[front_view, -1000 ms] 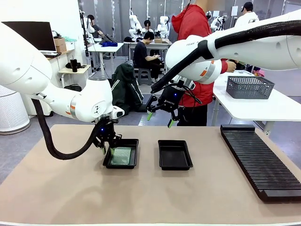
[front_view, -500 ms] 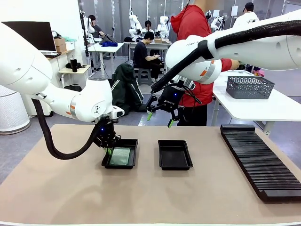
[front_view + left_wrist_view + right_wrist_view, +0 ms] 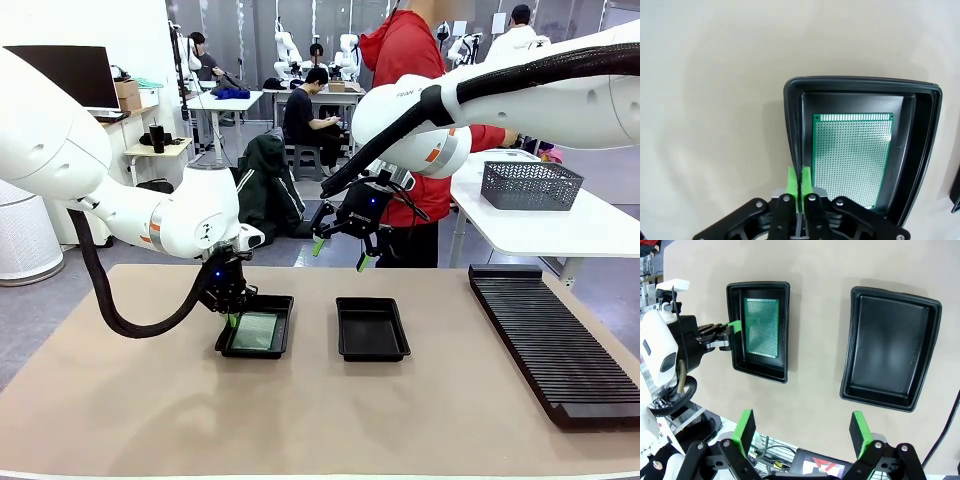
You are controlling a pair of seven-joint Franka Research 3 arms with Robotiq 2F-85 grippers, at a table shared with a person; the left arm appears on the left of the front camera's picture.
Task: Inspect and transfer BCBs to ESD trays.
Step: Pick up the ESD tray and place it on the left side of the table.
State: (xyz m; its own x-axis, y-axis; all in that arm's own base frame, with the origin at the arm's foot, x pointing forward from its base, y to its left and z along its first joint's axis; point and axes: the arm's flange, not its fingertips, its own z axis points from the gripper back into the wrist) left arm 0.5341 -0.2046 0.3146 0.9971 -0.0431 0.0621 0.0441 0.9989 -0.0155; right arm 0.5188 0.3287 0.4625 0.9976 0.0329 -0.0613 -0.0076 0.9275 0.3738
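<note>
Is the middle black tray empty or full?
Empty. The middle tray shows just its bare black floor, from the front and from the right wrist camera. The green board lies in the other tray.

- White shell of the right arm point(image 3: 420, 110), high above the empty tray point(image 3: 372, 352): grey capitals, "FRAN" legible, the rest curves out of sight.
- Black body of the right gripper point(image 3: 339, 255), above the empty tray's far rim: one line of small white print, too small to read.
- Other tray point(image 3: 860, 81), left of the empty tray: faint raised marks on its floor, illegible.
</note>
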